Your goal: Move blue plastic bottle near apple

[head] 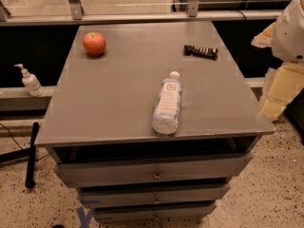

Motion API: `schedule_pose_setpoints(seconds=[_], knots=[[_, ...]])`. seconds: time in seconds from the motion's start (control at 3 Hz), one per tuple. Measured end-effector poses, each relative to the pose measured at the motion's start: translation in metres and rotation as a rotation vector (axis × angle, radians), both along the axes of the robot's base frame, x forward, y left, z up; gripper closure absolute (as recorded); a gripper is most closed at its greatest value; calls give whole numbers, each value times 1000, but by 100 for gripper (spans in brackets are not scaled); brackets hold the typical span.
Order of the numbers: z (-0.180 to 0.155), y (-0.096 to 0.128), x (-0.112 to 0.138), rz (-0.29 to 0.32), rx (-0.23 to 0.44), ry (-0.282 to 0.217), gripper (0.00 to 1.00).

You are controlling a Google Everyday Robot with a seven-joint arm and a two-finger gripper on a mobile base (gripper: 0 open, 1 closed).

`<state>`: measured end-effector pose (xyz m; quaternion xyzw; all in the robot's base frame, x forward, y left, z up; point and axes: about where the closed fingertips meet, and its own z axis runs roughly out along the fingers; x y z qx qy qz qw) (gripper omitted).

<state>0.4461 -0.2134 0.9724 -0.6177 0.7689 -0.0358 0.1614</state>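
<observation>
Approach step. My gripper (pixel 278 96) hangs off the table's (pixel 118 94) 3 o'clock edge; jaw state: open. Blue plastic bottle (pixel 167 103) lies at 5 o'clock, apple (pixel 94 43) at 11. Next: reach the bottle's midsection.

Dark ridged bar (pixel 201 51), perhaps a wrapped snack: lies far right on grey metal drawer cabinet (pixel 118 99). White plastic pump bottle (pixel 30 81): stands left.

White rounded arm shell (pixel 290 30), cream-yellow blocky pincer (pixel 277 98) at right edge
</observation>
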Motion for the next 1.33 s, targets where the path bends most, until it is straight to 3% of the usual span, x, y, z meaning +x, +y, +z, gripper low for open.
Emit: schedule_pose_setpoints(seconds=[0.33,0.67,1.0,1.33], knots=[[-24,21,30,135,-6,9,0],[-59,52,76,342,-25,27,0],[-80,87,109,557,-34,13,0],[-80,121,119,731,-9,-42,0]])
